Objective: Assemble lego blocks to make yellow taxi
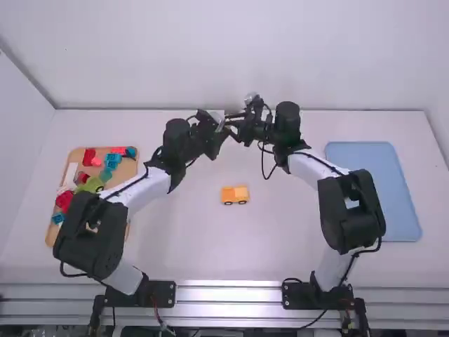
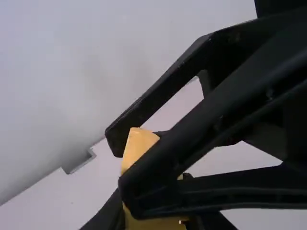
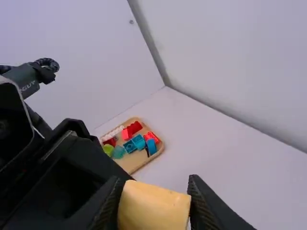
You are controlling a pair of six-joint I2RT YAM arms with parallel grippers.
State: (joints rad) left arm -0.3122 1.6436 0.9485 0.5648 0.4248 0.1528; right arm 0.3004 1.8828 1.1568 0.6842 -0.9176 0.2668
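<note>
The white worktop (image 1: 175,246) is spreading beneath everything, with the left arm (image 1: 144,191) and right arm (image 1: 316,167) bending in over it, their ends meeting above its far middle. The blue tray (image 1: 401,217) is lying flat on the right side, partly behind the right arm. The wooden tray (image 1: 127,170) is sitting on the left side, partly behind the left arm, and is holding a loose pile of blocks.

Between the arms' ends, the left gripper (image 1: 218,129) and right gripper (image 1: 236,125) are facing each other, and both are gripping one yellow-orange block (image 3: 153,206). The left gripper is closing its fingers on it from either side, parted only by its width; the right gripper is pinching it the same way, its fingers crossing in front of it in the left wrist view.

The small yellow-orange vehicle (image 1: 235,194) is standing on its black wheels on the worktop, between the arms and nearer their bases than the grippers are.

In the wooden tray, a lime-green piece (image 1: 91,184), red blocks (image 1: 88,156), blue blocks (image 1: 112,160) and a white block (image 1: 70,173) are lying close together.
</note>
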